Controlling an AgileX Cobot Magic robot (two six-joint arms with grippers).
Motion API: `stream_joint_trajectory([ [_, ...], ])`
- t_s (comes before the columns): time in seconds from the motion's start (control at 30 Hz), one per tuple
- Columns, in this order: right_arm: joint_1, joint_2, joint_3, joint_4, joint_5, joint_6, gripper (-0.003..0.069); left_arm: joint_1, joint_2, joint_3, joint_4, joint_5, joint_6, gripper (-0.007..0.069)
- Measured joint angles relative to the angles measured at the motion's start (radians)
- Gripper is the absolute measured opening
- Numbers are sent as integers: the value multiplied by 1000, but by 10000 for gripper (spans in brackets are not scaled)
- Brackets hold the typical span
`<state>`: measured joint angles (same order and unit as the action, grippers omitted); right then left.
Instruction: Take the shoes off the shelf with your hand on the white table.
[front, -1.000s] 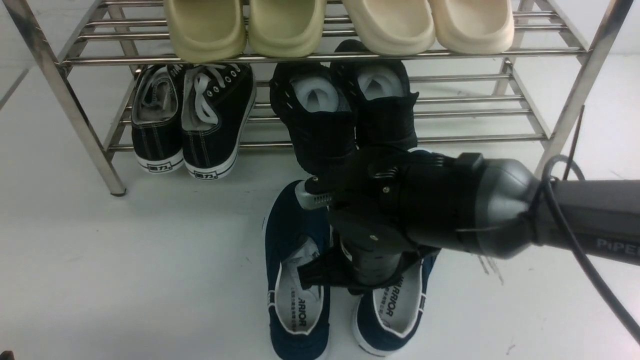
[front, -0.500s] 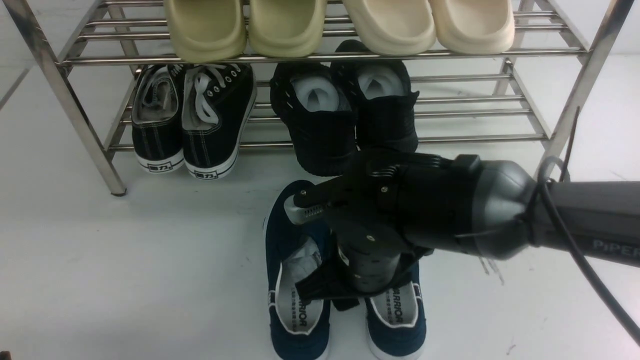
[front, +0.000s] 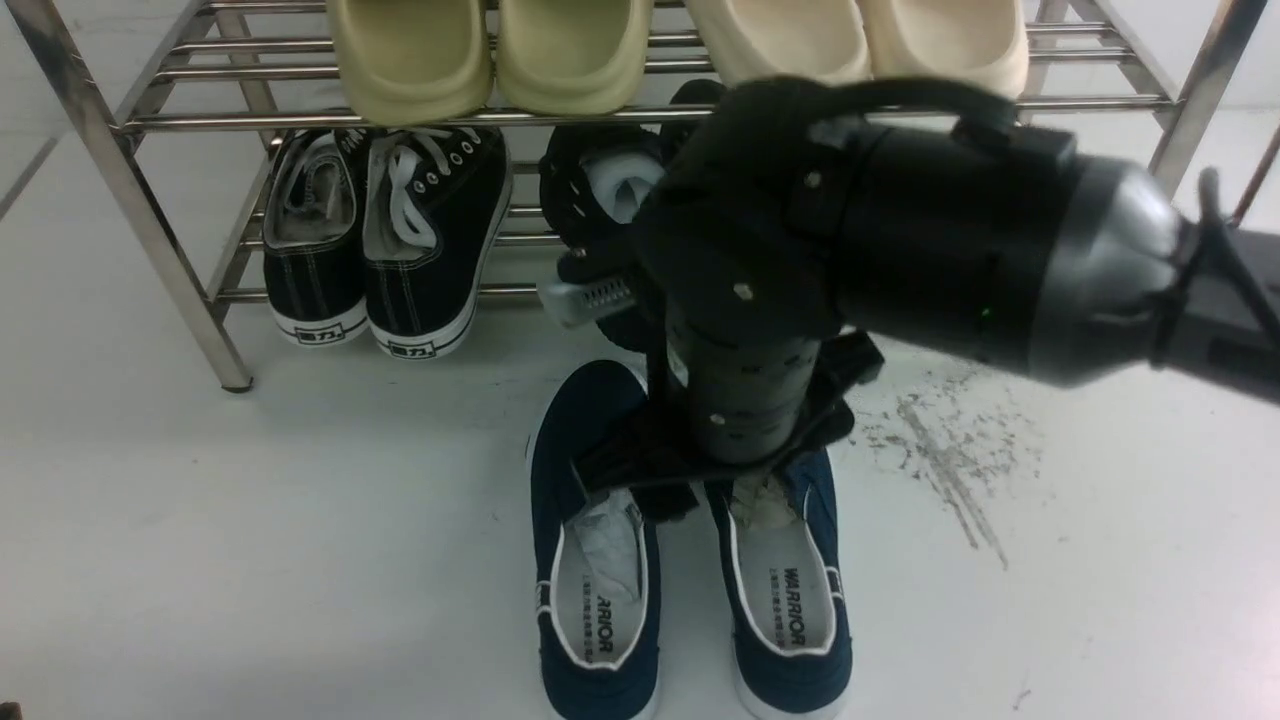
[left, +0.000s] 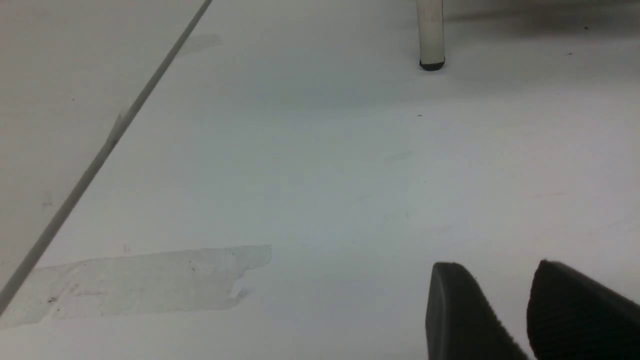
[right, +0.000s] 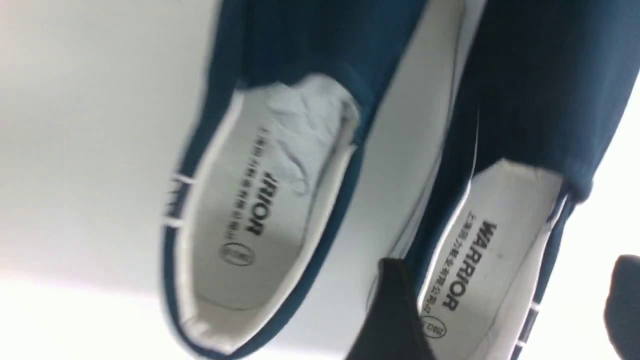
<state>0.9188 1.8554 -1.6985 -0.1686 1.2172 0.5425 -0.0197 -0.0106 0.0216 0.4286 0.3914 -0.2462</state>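
Observation:
The two navy shoes (front: 595, 570) (front: 790, 600) lie side by side on the white table (front: 250, 550), in front of the steel shelf (front: 150, 230), toes toward it. Both show in the right wrist view (right: 260, 210) (right: 495, 250), white insoles up and paper in the left one. My right gripper (right: 507, 300) hovers above the right shoe, open and empty, its fingers clear of it. In the front view its silver wrist camera points left, above the shoes' toes. My left gripper (left: 502, 272) hangs low over bare table with its fingers slightly apart and nothing between them.
Black lace-up sneakers (front: 385, 240) and black knit shoes (front: 620, 200) sit on the lower tier, the knit pair partly behind my right arm. Pale slippers (front: 490, 50) fill the top tier. Dark scuff marks (front: 935, 450) lie right of the shoes. A shelf leg (left: 431, 35) and tape patch (left: 150, 280) lie ahead of the left gripper.
My right gripper opened and let go of the right navy shoe, which now lies flat beside the left one. The arm then rose, uncovering the scuff marks.

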Motion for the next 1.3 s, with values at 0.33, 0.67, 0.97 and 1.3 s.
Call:
stream_joint_trajectory([
  [0.33, 0, -275, -36, 73, 28, -212, 218, 0, 0, 0, 0, 0, 0, 241],
  [0.67, 0, -691, 88, 17, 41, -238, -13, 0, 0, 0, 0, 0, 0, 241],
  [0.97, 0, -1101, 587, -99, -166, -140, -13, 0, 0, 0, 1, 0, 0, 241],
  [1.3, 0, -1204, 1107, -129, -892, -49, -10, 0, 0, 0, 1, 0, 0, 241],
])
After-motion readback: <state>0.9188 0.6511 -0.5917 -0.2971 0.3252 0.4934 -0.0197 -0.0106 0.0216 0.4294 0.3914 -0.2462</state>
